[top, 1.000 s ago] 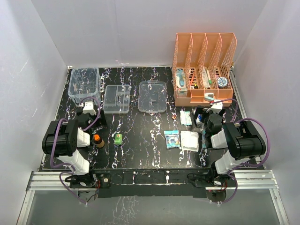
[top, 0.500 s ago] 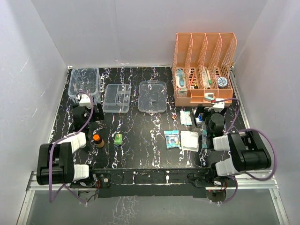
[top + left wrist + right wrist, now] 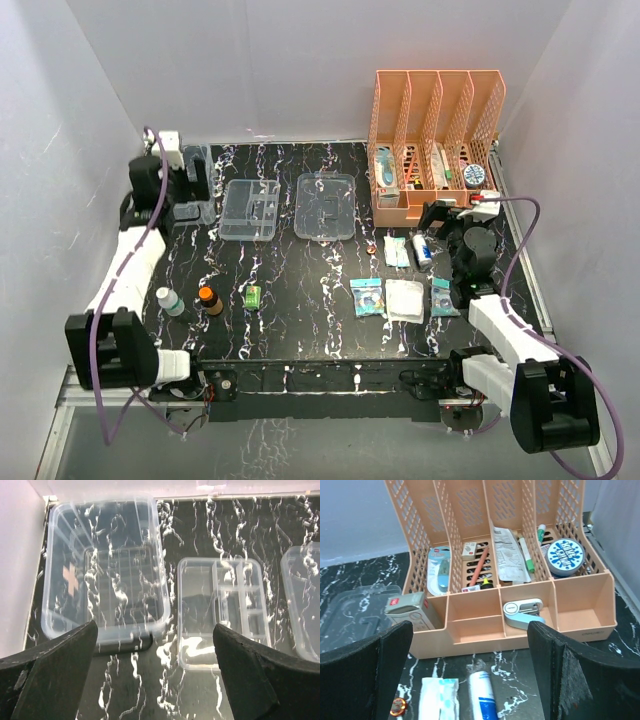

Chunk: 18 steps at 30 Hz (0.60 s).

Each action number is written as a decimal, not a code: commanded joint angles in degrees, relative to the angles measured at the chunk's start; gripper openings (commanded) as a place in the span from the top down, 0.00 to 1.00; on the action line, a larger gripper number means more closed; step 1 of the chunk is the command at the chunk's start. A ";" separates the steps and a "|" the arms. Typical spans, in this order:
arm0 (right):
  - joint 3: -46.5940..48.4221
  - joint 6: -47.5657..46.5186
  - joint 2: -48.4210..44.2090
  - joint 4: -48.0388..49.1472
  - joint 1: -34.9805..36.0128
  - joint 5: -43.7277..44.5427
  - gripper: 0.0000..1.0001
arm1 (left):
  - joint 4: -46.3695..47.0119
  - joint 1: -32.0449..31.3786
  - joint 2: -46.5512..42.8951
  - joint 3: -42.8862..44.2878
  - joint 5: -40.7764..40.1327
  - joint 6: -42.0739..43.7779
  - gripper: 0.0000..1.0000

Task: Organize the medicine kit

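The deep clear box (image 3: 180,160) stands at the far left corner; in the left wrist view (image 3: 105,570) it shows a pink cross on its wall. The divided tray (image 3: 250,210) (image 3: 222,612) lies right of it, and the clear lid (image 3: 326,205) (image 3: 305,605) lies further right. My left gripper (image 3: 193,190) (image 3: 155,630) is open and empty, hovering above the near edge of the box and the tray. My right gripper (image 3: 455,212) (image 3: 470,625) is open and empty, above the table in front of the orange rack.
The orange file rack (image 3: 435,150) (image 3: 485,605) holds stationery at the back right. Loose on the table: a white bottle (image 3: 170,300), a brown bottle (image 3: 208,300), a green packet (image 3: 252,295), blue sachets (image 3: 367,297), a white gauze pack (image 3: 405,300), a blue-white tube (image 3: 482,692) and a copper ring (image 3: 396,706).
Both arms have unfolded and reached out. The left gripper has moved to the far left over the deep box; the right has moved up toward the rack. The white bottle now shows.
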 commanded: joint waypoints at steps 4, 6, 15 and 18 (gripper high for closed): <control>9.85 5.27 -0.49 -15.62 1.82 -1.36 0.05 | -25.39 2.64 20.11 30.36 1.46 1.13 0.03; 11.49 6.04 -0.13 -18.35 2.51 -1.37 0.09 | -30.00 4.89 25.39 37.66 3.22 0.71 0.06; 12.67 8.01 1.32 -23.07 8.68 0.83 0.11 | -44.94 11.93 43.88 64.29 4.77 3.79 0.20; 12.92 8.01 2.85 -23.42 10.21 0.75 0.10 | -48.05 12.26 49.54 71.01 3.65 5.64 0.21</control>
